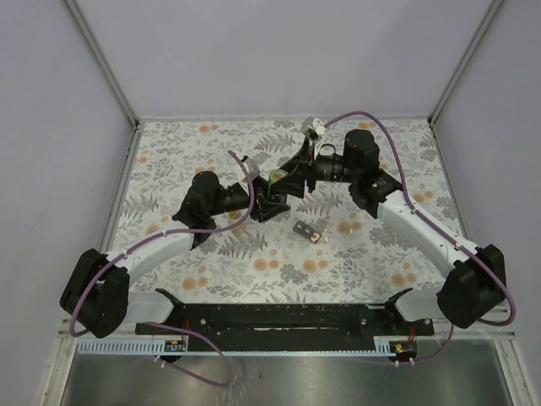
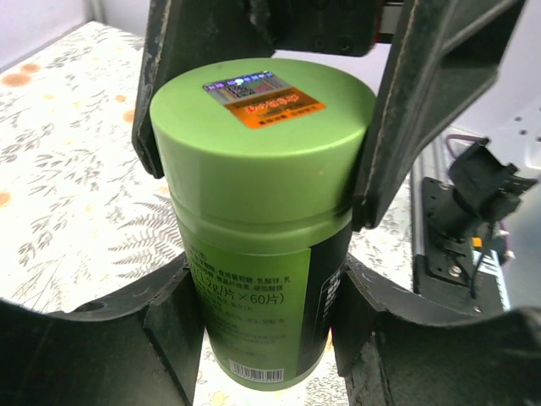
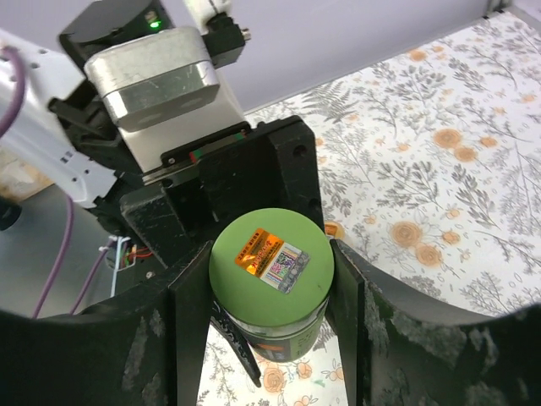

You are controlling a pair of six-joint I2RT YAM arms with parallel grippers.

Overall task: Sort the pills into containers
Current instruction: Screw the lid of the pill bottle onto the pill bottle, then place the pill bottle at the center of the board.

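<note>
A green pill bottle with a printed label is held above the floral table between both arms. My left gripper is shut on the bottle's lower body, one finger on each side. The bottle's green lid, with an orange and silver sticker, sits between the pads of my right gripper, which is shut on it. In the top view the bottle shows as a small green patch where the left gripper and right gripper meet. No loose pills show.
A small dark and pale object lies on the patterned table just in front of the grippers; it is too small to identify. Grey walls close the table on three sides. A black rail runs along the near edge.
</note>
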